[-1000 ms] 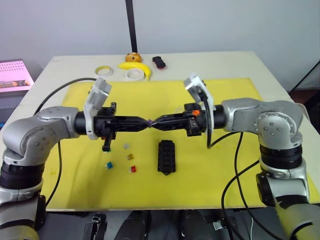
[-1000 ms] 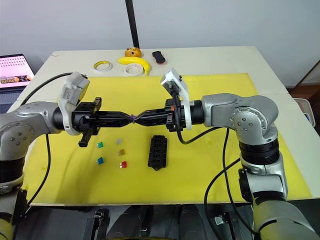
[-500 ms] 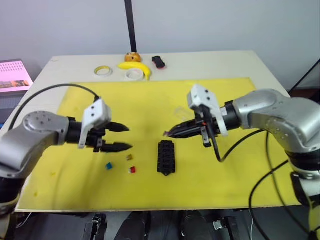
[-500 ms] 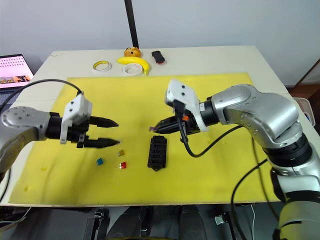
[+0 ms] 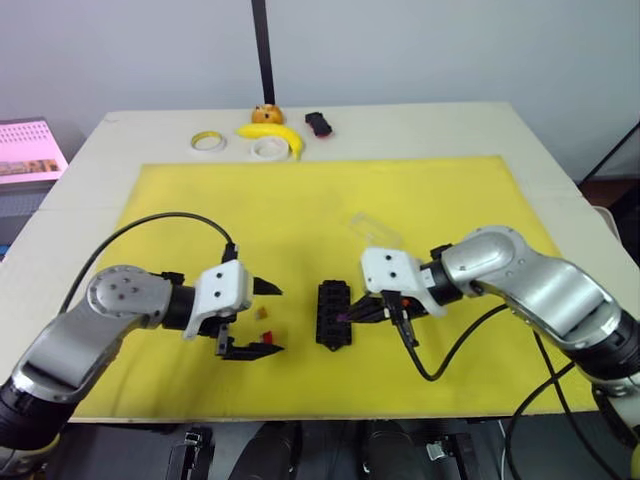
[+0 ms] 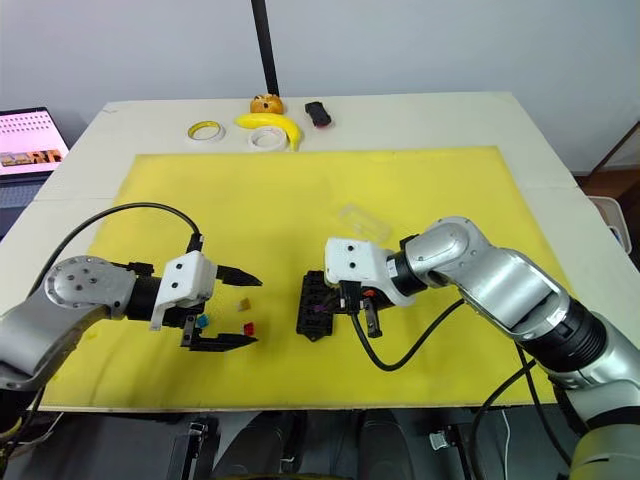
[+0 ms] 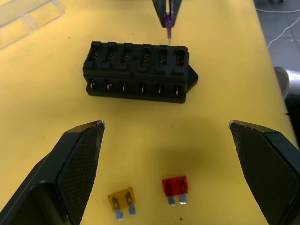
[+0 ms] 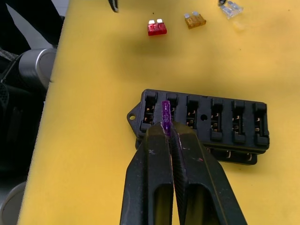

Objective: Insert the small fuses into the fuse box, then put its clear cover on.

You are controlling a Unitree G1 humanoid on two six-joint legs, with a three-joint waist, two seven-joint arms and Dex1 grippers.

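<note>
Purple fuse (image 8: 165, 115), black fuse box (image 7: 136, 71), yellow mat (image 5: 330, 200), seemingly clear cover (image 5: 375, 229)

Pale table (image 5: 440, 125) under a yellow mat (image 5: 330, 195), plain grey wall (image 5: 420, 50) behind, black pole (image 5: 262, 50) upright.

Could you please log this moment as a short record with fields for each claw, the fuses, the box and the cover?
right claw: shut on the purple fuse, held just above the second slot from one end of the fuse box
left claw: open, above the mat near the loose fuses
loose fuses: red fuse and amber fuse lying flat on the yellow mat
fuse box slots: all visible slots empty
clear cover: lying on the mat beyond the box, not fitted
</note>
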